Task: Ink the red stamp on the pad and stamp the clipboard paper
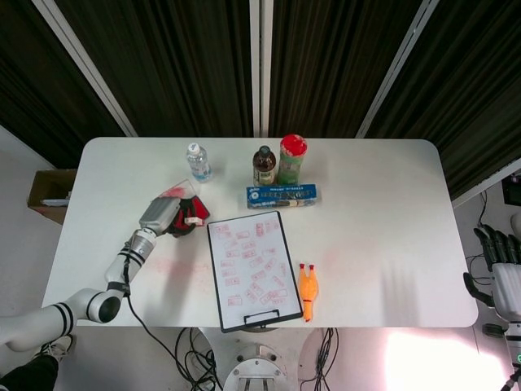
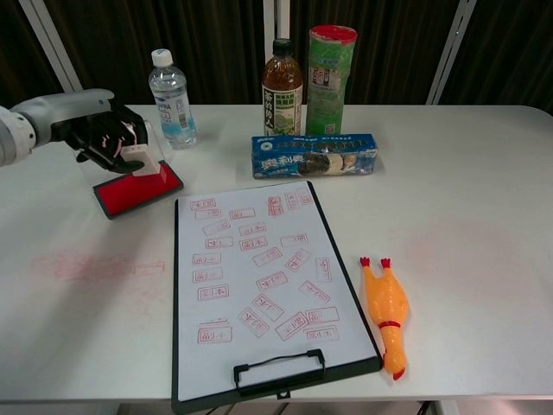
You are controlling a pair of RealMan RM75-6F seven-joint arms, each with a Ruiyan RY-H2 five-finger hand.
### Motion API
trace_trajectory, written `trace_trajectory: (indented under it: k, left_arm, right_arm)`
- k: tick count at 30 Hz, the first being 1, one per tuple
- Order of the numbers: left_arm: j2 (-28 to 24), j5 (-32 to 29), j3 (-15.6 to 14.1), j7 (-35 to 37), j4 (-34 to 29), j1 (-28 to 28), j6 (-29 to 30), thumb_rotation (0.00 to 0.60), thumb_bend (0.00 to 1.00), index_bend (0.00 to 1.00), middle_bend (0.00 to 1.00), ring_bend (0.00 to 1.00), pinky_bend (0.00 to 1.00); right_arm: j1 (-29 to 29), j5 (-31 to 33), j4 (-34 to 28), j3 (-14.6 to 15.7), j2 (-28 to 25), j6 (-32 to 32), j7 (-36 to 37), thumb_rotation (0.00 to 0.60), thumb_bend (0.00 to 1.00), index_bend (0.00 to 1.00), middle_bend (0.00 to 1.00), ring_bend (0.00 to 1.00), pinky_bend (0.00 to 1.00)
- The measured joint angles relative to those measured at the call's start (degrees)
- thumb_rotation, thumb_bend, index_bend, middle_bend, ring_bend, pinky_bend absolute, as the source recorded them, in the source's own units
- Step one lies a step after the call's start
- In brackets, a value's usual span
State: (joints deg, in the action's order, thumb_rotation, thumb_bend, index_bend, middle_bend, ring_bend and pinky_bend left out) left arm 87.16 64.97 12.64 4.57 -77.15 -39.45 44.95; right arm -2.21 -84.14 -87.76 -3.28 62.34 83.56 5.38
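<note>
1. The table [image 2: 484, 216] is smooth matt white with faint red smudges.
2. The clipboard paper [image 2: 259, 268] looks matt.
3. The water bottle [image 2: 171, 99] is clear glossy plastic.
4. The yellow chicken toy [image 2: 385, 304] looks like smooth, rubbery plastic.
5. The biscuit pack [image 2: 314, 155] is shiny.
</note>
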Motion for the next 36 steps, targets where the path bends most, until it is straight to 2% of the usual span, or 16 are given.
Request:
trace_trajectory:
  k: [7, 16, 29, 36]
  left_arm:
    - [-0.33, -1.76, -1.29, -5.2, -7.28, -0.54, 0.42, 0.6, 0.5, 0.7, 0.68, 0.7, 0.79]
    - [6.03, -5.65, -1.6, -11.47, -8.61, -4.32, 0.22, 0.6, 0.5, 0.7, 0.69, 0.7, 0.79]
    - [14.25, -15.79, 3.3, -19.99, -2.93, -14.39, -1.41, 0.6, 0.5, 0.7, 0.69, 0.7, 0.8]
    - [18.92, -22.44, 3.86, -23.73, 3.73, -19.14, -2.81, 0.6, 0.51, 0.7, 0.7, 0.7, 0.8]
  right_arm:
    - [0.29, -0.63, 0.63, 0.42, 0.3, 0.38, 0.77, 0.6, 0.3, 0.0, 0.0, 0.0, 0.0]
    - [0.61, -0.96, 1.39, 0.73, 0.42, 0.66, 1.74, 0.6, 0.3, 0.0, 0.0, 0.0, 0.0]
    - [0.93, -0.59, 2.19, 0.6, -0.26, 0.72, 3.35, 0.6, 0.3, 0.0, 0.0, 0.0, 0.0]
    - [0.9, -0.59, 2.34, 0.52, -0.39, 0.66, 3.75, 0.6, 0.3, 0.0, 0.0, 0.0, 0.0]
